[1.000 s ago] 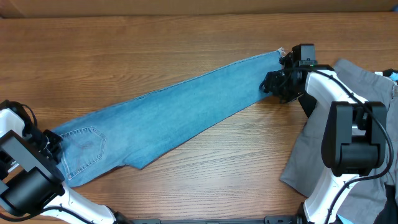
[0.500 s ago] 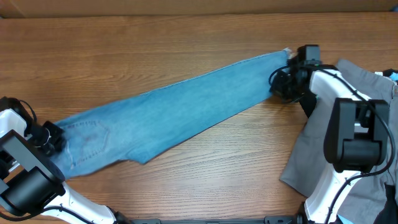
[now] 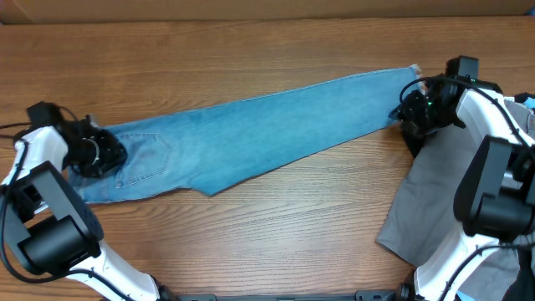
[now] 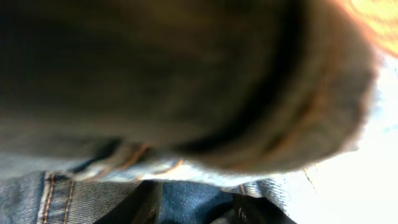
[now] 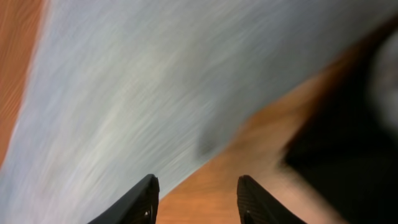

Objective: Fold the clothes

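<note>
The light-blue denim jeans [image 3: 267, 134] lie stretched slantwise across the wooden table, with the waist and a stitched back pocket at the left and the frayed leg hem at the upper right. My left gripper [image 3: 99, 154] is at the waist end. In the left wrist view it is opening on a bunch of the jeans' denim [image 4: 186, 205], and a waistband fold fills most of that view. My right gripper [image 3: 408, 110] is at the hem end. In the right wrist view [image 5: 196, 202] its fingers are apart with bare wood between them and the jeans' denim [image 5: 143, 81] just ahead.
Grey trousers [image 3: 435, 188] lie at the right under the right arm. A pale-blue piece [image 3: 525, 100] shows at the far right edge. Both arm bases stand at the table's front edge. A cardboard wall runs along the back edge.
The jeans have slid to the right and pulled out straighter. Both grippers moved right with them, the left one coming in from the table's left edge.
</note>
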{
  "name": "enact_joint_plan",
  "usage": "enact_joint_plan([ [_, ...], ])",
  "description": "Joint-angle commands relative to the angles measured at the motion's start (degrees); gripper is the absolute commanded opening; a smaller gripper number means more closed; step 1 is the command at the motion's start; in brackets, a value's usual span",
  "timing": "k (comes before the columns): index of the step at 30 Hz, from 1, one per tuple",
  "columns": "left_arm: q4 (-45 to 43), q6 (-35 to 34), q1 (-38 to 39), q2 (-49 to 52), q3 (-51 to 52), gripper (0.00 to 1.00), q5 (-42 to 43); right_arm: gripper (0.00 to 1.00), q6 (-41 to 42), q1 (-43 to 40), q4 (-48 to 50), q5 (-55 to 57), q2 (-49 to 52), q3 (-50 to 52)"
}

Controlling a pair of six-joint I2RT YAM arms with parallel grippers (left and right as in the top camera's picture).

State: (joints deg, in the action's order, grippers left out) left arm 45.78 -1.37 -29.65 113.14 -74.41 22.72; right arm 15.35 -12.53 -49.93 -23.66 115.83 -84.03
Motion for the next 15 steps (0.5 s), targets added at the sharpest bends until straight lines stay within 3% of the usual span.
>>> enact_joint_plan([
  [1, 0.46, 3.65, 2.84, -0.44, -1.14, 0.41, 2.08, 0.46, -4.20, 5.70, -3.78, -4.76, -8.20, -1.51],
  [8, 0.57, 0.04, 2.40, -0.44, -1.84, 0.41, -1.18, 0.48, -2.56, 21.53, -11.91, -6.03, -9.68, -0.94],
  [15, 3.91, 0.09, 1.51, -0.44, -4.42, 0.40, -1.90, 0.46, 14.78, 37.79, -0.68, -6.19, -9.31, 7.74],
])
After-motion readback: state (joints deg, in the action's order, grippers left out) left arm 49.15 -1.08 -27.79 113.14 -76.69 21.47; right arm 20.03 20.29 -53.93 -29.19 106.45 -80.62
